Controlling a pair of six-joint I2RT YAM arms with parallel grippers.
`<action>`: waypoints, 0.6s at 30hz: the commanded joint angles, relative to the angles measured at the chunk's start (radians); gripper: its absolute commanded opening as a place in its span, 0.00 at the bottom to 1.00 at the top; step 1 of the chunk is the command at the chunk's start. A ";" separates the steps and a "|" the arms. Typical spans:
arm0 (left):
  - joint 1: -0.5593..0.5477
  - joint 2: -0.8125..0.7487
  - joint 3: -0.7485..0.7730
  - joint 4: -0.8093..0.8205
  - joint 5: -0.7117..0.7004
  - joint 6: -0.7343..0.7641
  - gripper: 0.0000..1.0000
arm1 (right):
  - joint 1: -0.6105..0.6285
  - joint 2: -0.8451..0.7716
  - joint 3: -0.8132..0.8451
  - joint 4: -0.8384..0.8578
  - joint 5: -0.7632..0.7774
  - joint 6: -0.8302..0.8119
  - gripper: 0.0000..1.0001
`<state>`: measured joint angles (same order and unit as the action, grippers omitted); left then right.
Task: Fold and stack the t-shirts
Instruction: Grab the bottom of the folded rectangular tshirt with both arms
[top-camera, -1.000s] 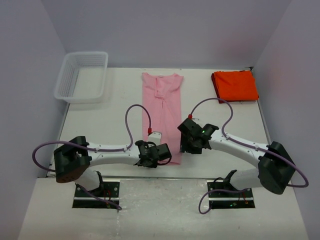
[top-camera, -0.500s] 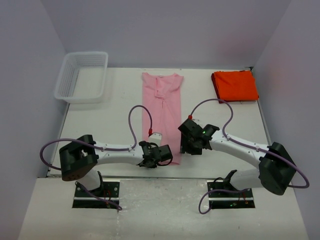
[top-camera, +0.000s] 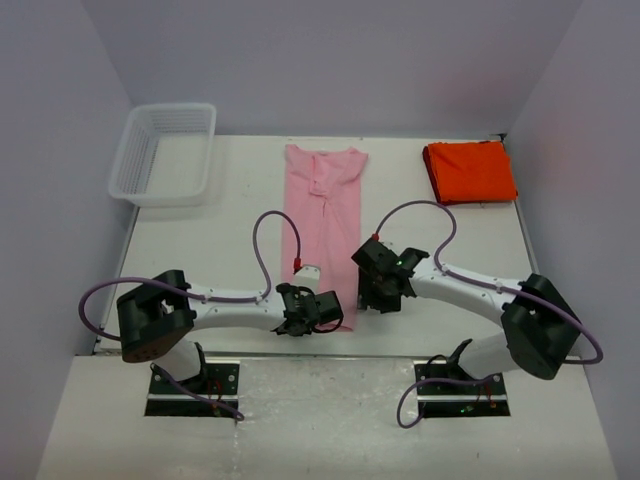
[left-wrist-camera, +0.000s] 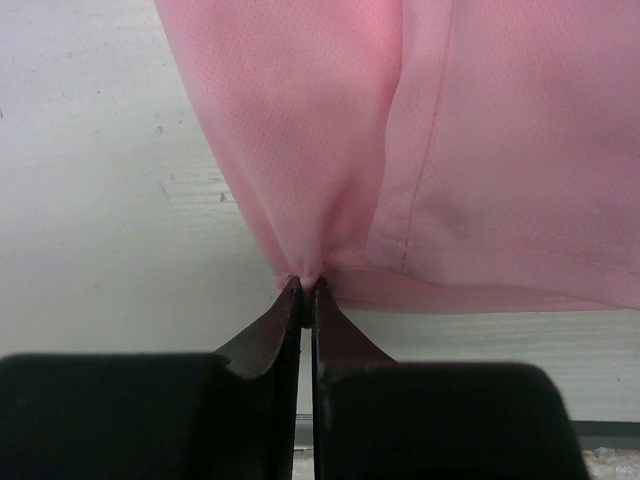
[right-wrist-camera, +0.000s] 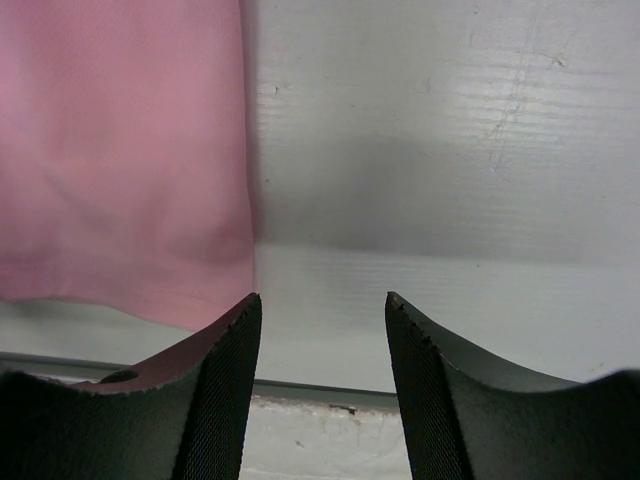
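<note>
The light pink t-shirt (top-camera: 326, 210) lies folded lengthwise in a long strip down the middle of the table, collar at the far end. My left gripper (top-camera: 312, 312) is shut on its near left hem corner; in the left wrist view the fingertips (left-wrist-camera: 308, 290) pinch a pucker of pink cloth (left-wrist-camera: 440, 140). My right gripper (top-camera: 385, 292) is open and empty just right of the near right hem corner; in the right wrist view (right-wrist-camera: 320, 305) the pink cloth (right-wrist-camera: 120, 150) lies left of the jaws. The orange-red t-shirt (top-camera: 470, 171) lies folded at the far right.
A white mesh basket (top-camera: 165, 152) stands at the far left corner. The table's near edge (right-wrist-camera: 330, 388) runs just below the right gripper's fingers. Walls close the table in on three sides.
The left gripper has closed on the hem. The right gripper has shifted slightly left and nearer to the shirt's right edge. The shirts have not moved.
</note>
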<state>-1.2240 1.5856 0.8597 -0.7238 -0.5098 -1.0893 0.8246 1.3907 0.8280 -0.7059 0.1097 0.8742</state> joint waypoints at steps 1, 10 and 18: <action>0.008 -0.016 -0.017 -0.017 -0.029 -0.026 0.03 | 0.013 0.043 0.032 0.037 -0.030 -0.011 0.54; 0.009 -0.018 -0.001 -0.008 -0.026 -0.003 0.03 | 0.054 0.070 0.059 0.054 -0.045 0.003 0.54; 0.006 -0.021 0.002 -0.002 -0.018 0.002 0.03 | 0.108 0.165 0.141 0.045 -0.058 -0.015 0.53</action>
<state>-1.2232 1.5841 0.8589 -0.7227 -0.5091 -1.0843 0.9108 1.5192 0.9115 -0.6674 0.0578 0.8700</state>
